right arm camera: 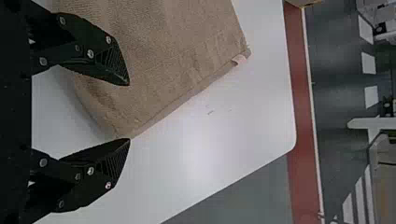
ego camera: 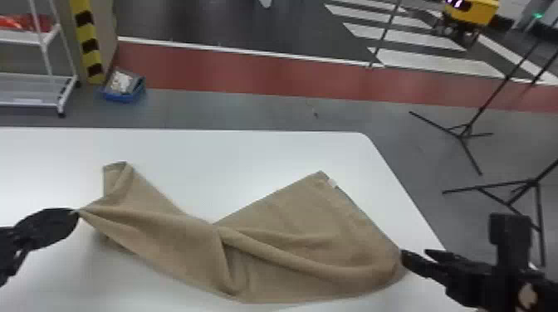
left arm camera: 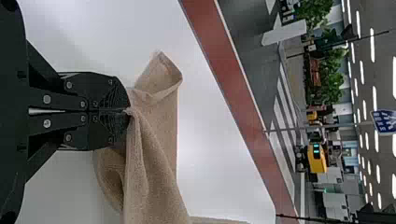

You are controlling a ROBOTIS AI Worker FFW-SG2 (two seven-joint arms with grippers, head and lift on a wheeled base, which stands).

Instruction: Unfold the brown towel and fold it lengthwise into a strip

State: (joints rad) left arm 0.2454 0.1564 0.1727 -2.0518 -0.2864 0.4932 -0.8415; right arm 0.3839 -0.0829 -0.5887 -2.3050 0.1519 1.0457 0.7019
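Note:
My left gripper [ego camera: 76, 212] is at the brown towel's [ego camera: 286, 211] left end, where the cloth is pulled to a raised point. In the left wrist view the left gripper [left arm camera: 127, 111] is shut on a pinch of the towel [left arm camera: 154, 140], with a loose corner flap beyond. The towel lies rumpled across the table, a diagonal fold through its middle. At the towel's right corner is my right gripper [ego camera: 409, 254]. In the right wrist view that gripper [right arm camera: 129, 112] stands open, the towel's [right arm camera: 173, 51] corner between and just past its fingertips.
The white table [ego camera: 249, 153] has its rounded far right corner and slanting right edge near the right arm. Beyond it on the floor stand black tripods [ego camera: 461, 135], a blue bin [ego camera: 123, 98] and a white shelf rack [ego camera: 33, 103].

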